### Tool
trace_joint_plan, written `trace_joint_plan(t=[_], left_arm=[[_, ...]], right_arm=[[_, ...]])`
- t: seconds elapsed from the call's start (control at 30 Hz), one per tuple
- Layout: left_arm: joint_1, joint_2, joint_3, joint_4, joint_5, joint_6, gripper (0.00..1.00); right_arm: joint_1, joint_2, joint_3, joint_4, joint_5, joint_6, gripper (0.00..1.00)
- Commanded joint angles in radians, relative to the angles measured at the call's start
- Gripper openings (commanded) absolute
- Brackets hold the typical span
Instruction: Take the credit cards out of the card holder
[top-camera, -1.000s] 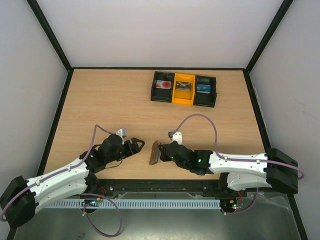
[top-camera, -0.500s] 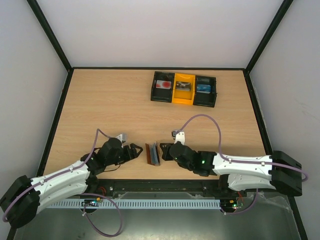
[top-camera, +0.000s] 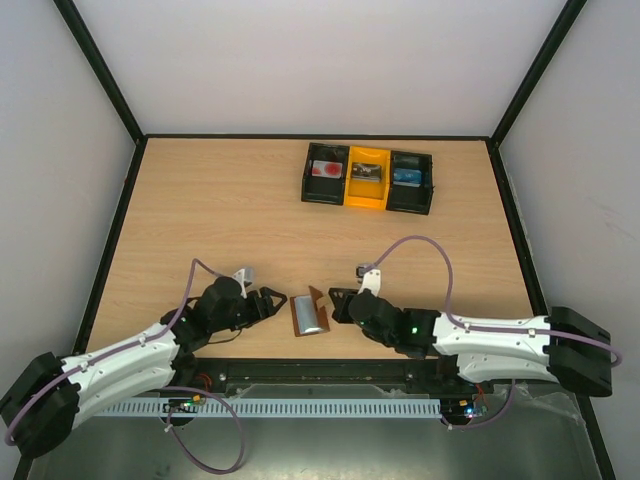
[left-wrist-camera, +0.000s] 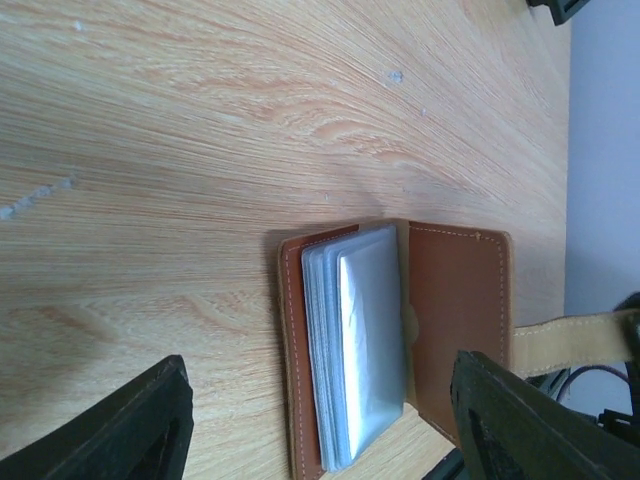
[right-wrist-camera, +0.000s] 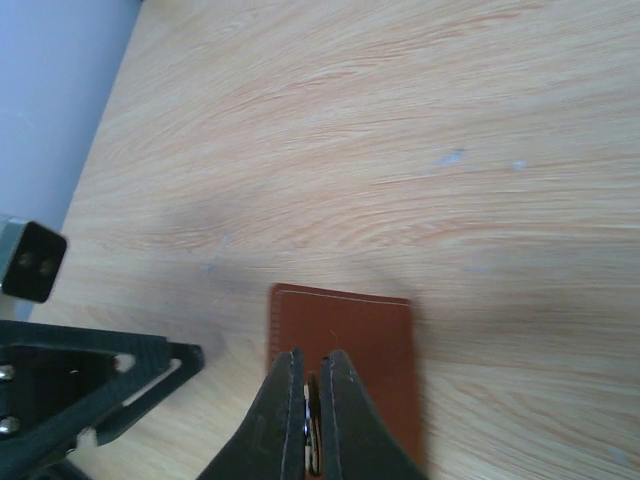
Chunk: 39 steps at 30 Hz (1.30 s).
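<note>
The brown leather card holder (top-camera: 308, 314) lies open on the table near the front edge, between my two grippers. Its stack of pale grey clear sleeves (left-wrist-camera: 365, 340) faces up; whether cards sit in them I cannot tell. My right gripper (right-wrist-camera: 312, 400) is shut on the holder's snap tab (left-wrist-camera: 570, 340) and holds the brown cover (right-wrist-camera: 345, 340) to the right. My left gripper (left-wrist-camera: 318, 375) stands open just left of the holder, its fingers (left-wrist-camera: 150, 420) apart from it. Credit cards (top-camera: 326, 170) lie in the far tray, one per compartment.
The black-and-yellow three-compartment tray (top-camera: 346, 201) stands at the back of the table, right of centre. Black frame rails border the table on both sides and at the back. Both arms lie low along the front edge.
The card holder went from standing almost shut on its edge to lying open, as my right gripper drew the cover to the right. My left gripper narrowed a little and moved slightly toward the front edge.
</note>
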<state>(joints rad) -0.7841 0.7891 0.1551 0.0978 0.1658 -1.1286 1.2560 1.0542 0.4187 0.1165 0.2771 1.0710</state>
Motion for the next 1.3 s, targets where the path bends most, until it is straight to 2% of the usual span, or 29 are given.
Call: trace_joint_plan(t=[0.0,0.3,0.5,0.77,0.97,1.27], left_arm=[[0.006,0.028,-0.023,0.056,0.024,-0.007,0.69],[-0.006,0.213,-0.014,0.227,0.053,-0.037,0.64],[-0.085,0.363,0.03,0.318,0.031,-0.06,0.58],[-0.15,0.495,0.09,0.324,-0.041,-0.083,0.55],[-0.178,0.636,0.088,0.516,0.033,-0.141,0.49],[-0.23,0.579,0.085,0.711,0.057,-0.169,0.48]], right_arm=[[-0.003,-0.092,-0.106,-0.093,0.141,0.083,0.02],[-0.003,-0.268,-0.261,-0.17,0.202,0.208,0.02],[-0.003,-0.274,-0.274,-0.277,0.221,0.298,0.02],[-0.004,-0.244,-0.294,-0.328,0.225,0.369,0.02],[-0.004,-0.251,-0.3,-0.297,0.21,0.36,0.02],[-0.004,-0.304,-0.315,-0.288,0.197,0.348,0.02]])
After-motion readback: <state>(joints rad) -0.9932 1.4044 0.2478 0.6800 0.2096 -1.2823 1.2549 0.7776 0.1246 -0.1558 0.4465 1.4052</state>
